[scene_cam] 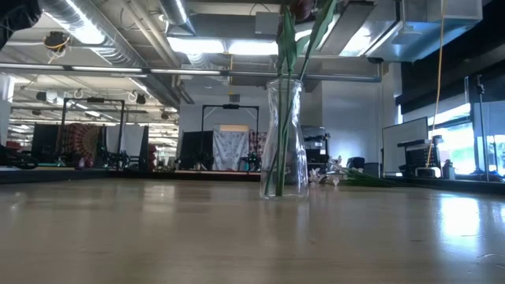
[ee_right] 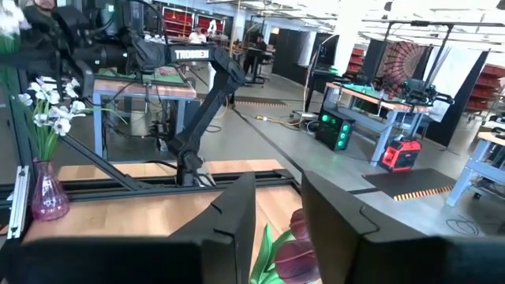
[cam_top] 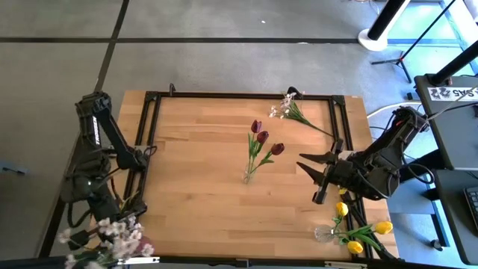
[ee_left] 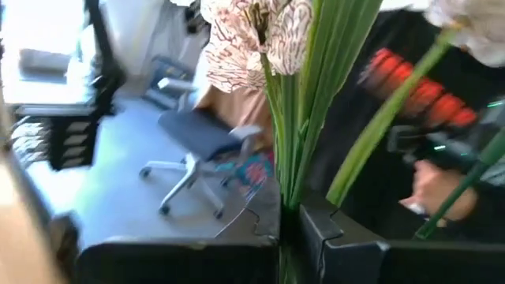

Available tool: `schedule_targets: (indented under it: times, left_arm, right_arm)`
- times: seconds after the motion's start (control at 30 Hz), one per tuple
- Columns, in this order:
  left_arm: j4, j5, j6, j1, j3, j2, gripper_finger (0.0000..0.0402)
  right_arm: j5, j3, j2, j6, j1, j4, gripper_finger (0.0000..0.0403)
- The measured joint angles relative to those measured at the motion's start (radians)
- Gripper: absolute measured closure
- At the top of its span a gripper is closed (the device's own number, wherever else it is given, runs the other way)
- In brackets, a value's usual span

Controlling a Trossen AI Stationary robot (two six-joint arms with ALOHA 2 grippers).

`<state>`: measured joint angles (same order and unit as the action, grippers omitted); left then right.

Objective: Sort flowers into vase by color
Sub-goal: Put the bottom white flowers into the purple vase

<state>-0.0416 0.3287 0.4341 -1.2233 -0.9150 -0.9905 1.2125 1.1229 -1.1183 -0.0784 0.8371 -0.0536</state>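
On the wooden bench [cam_top: 202, 172], a clear glass vase [cam_top: 247, 177] stands near the middle and holds three dark red tulips [cam_top: 263, 137] on green stems; in the low view the same vase [scene_cam: 284, 139] stands upright with the stems rising out of the top of the picture. A spray of tiny white-pink blossoms [cam_top: 287, 105] lies flat on the bench near the far edge, its long green stem running toward the right rail. At the near right corner a second clear vase [cam_top: 323, 234] stands with yellow tulips [cam_top: 364, 232] in it. At the near left corner a cluster of white-pink blossoms [cam_top: 112, 237] stands beside the left arm, in a pink vase [ee_right: 46, 194] seen from the right wrist. The right gripper [cam_top: 314, 178] hangs over the bench to the right of the red tulips, its fingers close together and holding nothing; the tulip heads show just beyond them in its wrist view. The left gripper [ee_left: 296, 237] is raised at that near left corner, its fingers close around the green stems [ee_left: 293, 134] of the blossoms, with a narrow gap between them where the stems pass.
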Motion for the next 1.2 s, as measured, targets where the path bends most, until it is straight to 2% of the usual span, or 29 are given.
schedule_targets:
  times: [0.23, 0.63, 1.2]
  left_arm:
    - [0.068, 0.114, 0.034, -0.078, 0.000, -0.010, 0.0399]
    - [0.094, 0.399, 0.167, -0.207, 0.038, -0.012, 0.0399]
    - [0.205, 0.633, 0.291, -0.350, 0.039, -0.012, 0.0399]
  right_arm:
    - [0.000, 0.000, 0.000, 0.003, 0.000, 0.000, 0.0299]
    - [0.011, 0.000, 0.000, 0.004, 0.000, 0.003, 0.0299]
    - [0.011, 0.000, 0.000, 0.003, 0.000, 0.001, 0.0299]
